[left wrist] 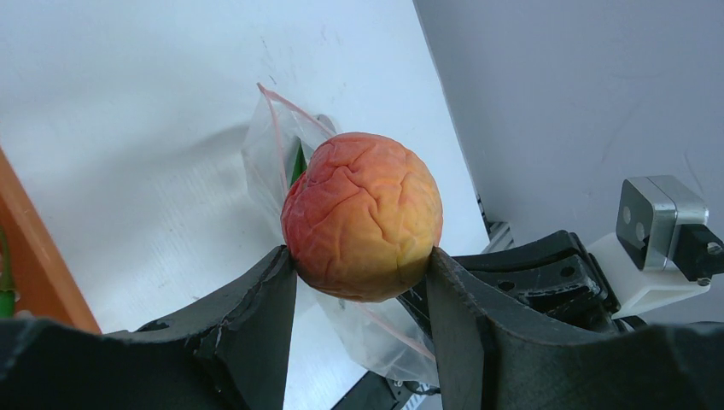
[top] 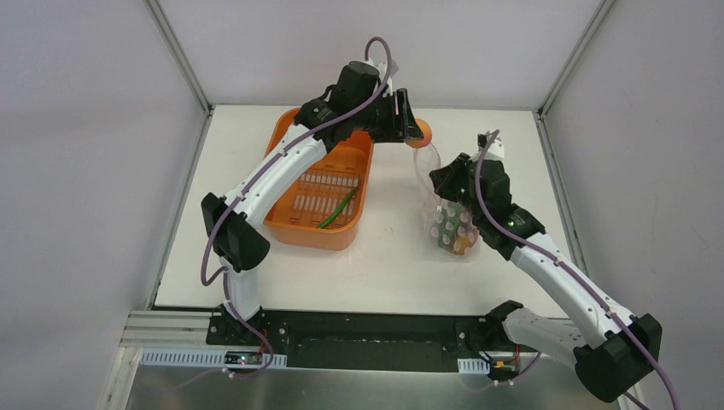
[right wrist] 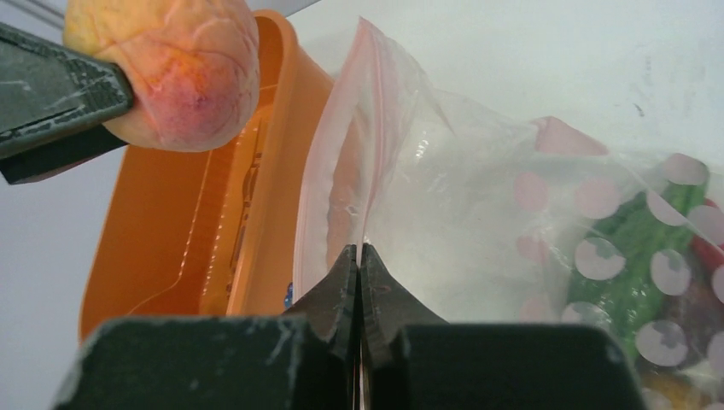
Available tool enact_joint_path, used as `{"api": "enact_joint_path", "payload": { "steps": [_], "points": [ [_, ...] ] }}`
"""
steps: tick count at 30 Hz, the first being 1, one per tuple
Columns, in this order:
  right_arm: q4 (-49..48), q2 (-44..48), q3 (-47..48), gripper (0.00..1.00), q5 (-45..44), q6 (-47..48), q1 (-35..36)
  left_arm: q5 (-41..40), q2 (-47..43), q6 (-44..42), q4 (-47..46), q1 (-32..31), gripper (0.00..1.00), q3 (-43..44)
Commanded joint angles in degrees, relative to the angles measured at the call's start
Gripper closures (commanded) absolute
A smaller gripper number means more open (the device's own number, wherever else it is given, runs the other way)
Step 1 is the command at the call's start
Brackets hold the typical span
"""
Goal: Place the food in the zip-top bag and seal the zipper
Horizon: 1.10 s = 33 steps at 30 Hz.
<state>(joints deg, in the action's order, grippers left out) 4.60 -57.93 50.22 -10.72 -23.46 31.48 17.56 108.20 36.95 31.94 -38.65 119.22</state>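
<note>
"Closest up, what's the left pincer holding?"

"A wrinkled round orange-red fruit, raised beside the open mouth of the clear dotted plastic bag; the right pincer, clamped tight, holds that mouth's edge up."

"Progress?"

"Partway, I'd judge: green peppers and small pieces are bagged, one long green chili lies in the orange plastic tub, the pink zipper strip is unsealed."
</note>
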Motion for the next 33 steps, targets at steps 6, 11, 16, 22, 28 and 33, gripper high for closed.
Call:
{"api": "enact_joint_path", "payload": {
  "steps": [6,11,16,22,28,33],
  "points": [
    [2.3,2.9,2.1,1.0,-7.7,-1.9,0.6,8.6,0.3,1.2,-2.9,-2.2,0.88,1.8],
    [2.7,4.1,1.6,1.0,-8.1,-2.8,0.7,14.3,1.0,2.1,-8.6,-4.0,0.87,0.0],
    [3.5,5.3,1.2,1.0,-8.4,-4.1,0.9,11.0,2.4,1.4,-1.3,-4.7,0.89,1.1],
    [1.6,7.7,-0.8,1.0,-8.3,-5.4,1.0,6.0,2.5,-1.1,1.0,-4.8,0.89,-0.3],
    [0.8,7.7,-0.9,1.0,-7.4,-5.0,1.0,5.1,4.2,-1.9,3.3,-5.2,0.87,1.4],
    [-0.6,7.9,-0.7,1.0,-6.4,-4.1,1.0,1.1,5.9,-4.2,11.8,-5.2,0.86,5.4]
  ]
}}
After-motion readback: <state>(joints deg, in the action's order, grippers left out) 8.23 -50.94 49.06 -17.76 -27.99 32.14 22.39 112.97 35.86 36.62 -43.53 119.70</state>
